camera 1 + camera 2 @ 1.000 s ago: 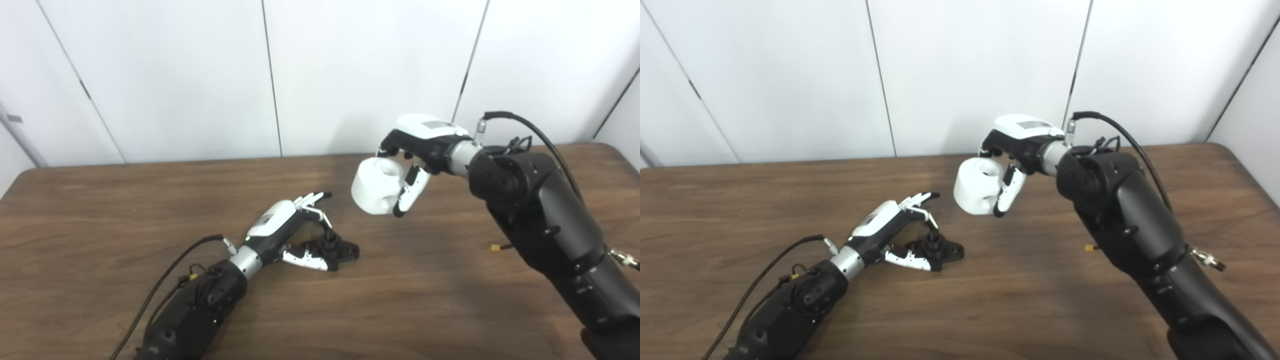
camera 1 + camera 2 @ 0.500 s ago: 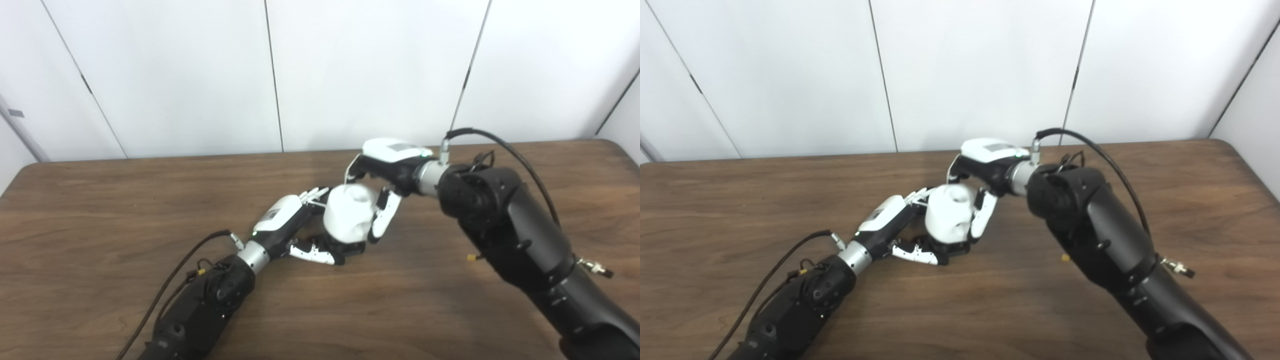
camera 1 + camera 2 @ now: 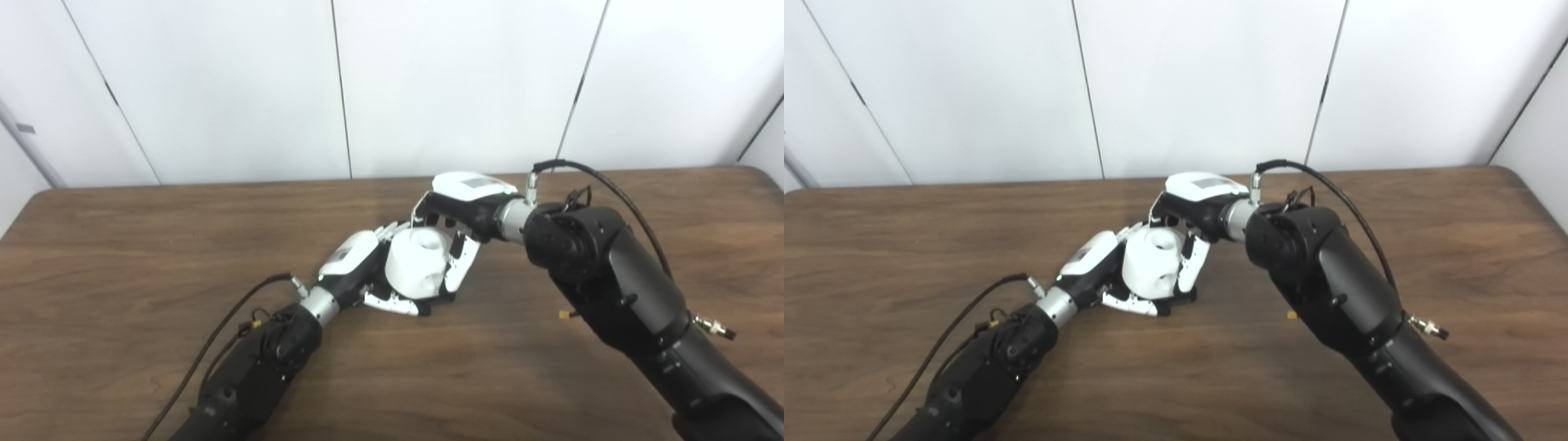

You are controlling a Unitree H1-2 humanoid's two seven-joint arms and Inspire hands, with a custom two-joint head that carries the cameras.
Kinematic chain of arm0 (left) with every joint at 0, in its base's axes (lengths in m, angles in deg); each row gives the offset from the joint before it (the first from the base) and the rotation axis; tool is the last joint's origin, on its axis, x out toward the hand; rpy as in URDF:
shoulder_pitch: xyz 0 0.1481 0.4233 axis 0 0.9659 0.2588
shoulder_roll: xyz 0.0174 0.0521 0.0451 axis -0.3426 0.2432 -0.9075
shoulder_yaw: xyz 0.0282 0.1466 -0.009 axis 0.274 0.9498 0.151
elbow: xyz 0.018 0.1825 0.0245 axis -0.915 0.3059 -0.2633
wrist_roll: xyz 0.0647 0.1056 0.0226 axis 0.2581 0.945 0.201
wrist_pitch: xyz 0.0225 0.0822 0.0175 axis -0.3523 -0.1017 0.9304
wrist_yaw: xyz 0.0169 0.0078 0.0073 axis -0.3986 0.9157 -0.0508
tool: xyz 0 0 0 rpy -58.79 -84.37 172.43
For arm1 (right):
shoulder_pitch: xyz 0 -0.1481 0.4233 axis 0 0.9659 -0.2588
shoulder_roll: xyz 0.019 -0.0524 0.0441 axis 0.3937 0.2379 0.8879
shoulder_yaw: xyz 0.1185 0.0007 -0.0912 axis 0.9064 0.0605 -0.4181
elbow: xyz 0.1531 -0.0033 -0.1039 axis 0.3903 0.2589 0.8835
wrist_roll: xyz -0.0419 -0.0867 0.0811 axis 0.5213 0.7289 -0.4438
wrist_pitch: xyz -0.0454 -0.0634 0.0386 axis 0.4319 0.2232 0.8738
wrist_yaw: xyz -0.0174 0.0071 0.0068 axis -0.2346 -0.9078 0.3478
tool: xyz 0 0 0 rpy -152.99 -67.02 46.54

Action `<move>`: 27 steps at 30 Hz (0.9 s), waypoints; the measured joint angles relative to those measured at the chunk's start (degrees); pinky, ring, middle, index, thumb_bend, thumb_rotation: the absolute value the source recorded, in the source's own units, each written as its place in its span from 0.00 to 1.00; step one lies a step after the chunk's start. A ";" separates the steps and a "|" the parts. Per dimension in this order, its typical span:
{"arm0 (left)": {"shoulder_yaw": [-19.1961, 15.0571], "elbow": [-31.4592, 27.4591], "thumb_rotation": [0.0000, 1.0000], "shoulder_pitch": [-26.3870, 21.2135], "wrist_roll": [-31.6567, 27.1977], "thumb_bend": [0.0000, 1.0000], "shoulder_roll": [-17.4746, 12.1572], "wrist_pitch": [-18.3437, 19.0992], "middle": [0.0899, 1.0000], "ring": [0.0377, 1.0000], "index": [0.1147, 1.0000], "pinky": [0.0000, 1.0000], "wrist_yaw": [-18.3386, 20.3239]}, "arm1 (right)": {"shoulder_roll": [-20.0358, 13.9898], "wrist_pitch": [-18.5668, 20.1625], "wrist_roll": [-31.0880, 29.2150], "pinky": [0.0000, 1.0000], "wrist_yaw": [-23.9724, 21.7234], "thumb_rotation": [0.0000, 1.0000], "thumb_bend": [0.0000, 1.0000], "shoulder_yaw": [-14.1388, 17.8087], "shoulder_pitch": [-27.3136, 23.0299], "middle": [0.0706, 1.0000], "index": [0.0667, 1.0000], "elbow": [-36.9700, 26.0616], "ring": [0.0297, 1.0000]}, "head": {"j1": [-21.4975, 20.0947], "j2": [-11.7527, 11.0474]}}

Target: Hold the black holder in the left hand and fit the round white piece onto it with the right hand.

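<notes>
Gripping the round white piece (image 3: pixel 418 269) from above and the side, the right hand (image 3: pixel 463 205) has it sitting over the black holder (image 3: pixel 1181 298) — only a dark sliver of that shows beneath. The left hand (image 3: pixel 361 264) curls around the holder low on the table (image 3: pixel 122 257) (how tightly, I cannot tell). A slightly tilted piece could jam on the post, or shove the holder sideways out of those fingers.

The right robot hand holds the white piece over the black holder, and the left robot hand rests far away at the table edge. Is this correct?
Not quite. The left robot hand is not far away: it sits right against the white piece, at the black holder, as the left eye view shows. The right robot hand does hold the piece over the holder.
</notes>
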 measured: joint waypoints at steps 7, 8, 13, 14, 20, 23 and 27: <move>0.00 -0.96 0.06 0.37 0.00 0.52 0.02 0.78 0.97 1.00 0.41 1.00 -0.01 | -0.03 -0.47 -0.09 0.68 1.56 0.14 0.52 0.32 -0.29 0.73 0.45 1.66 0.77 | -0.53 0.35; 0.00 -0.99 0.06 0.38 0.00 0.52 0.02 0.81 0.97 1.00 0.41 1.00 -0.01 | -0.08 -0.60 -0.10 0.68 1.67 0.14 0.52 0.32 -0.37 0.73 0.45 1.80 0.77 | -0.61 0.35; 0.03 -0.98 0.06 0.39 0.00 0.52 0.02 0.79 0.97 1.00 0.41 1.00 -0.04 | -0.43 -1.10 -0.12 0.69 1.67 0.14 0.52 0.52 -0.93 0.74 0.45 2.16 0.79 | -0.62 0.44; 0.03 -0.98 0.06 0.38 0.00 0.52 0.02 0.79 0.96 1.00 0.41 1.00 -0.04 | -0.45 -1.12 -0.12 0.68 1.67 0.14 0.52 0.56 -1.05 0.74 0.45 2.16 0.79 | -0.96 0.53; 0.06 -0.98 0.06 0.38 0.00 0.52 0.02 0.79 0.96 1.00 0.41 1.00 -0.04 | -0.88 -2.13 -0.97 0.68 1.68 0.14 0.52 1.14 -2.63 0.73 0.45 2.17 0.78 | -1.05 0.53; 0.08 -0.98 0.06 0.38 0.00 0.52 0.02 0.79 0.96 1.00 0.41 1.00 -0.04 | -1.45 -2.22 -1.17 0.69 1.69 0.14 0.52 1.49 -3.37 0.73 0.45 2.17 0.78 | -1.14 0.53; 0.10 -0.98 0.06 0.38 0.00 0.52 0.02 0.79 0.96 1.00 0.41 1.00 -0.04 | -2.08 -2.22 -1.17 0.67 1.66 0.14 0.52 1.51 -3.90 0.72 0.45 2.16 0.78 | -0.97 0.61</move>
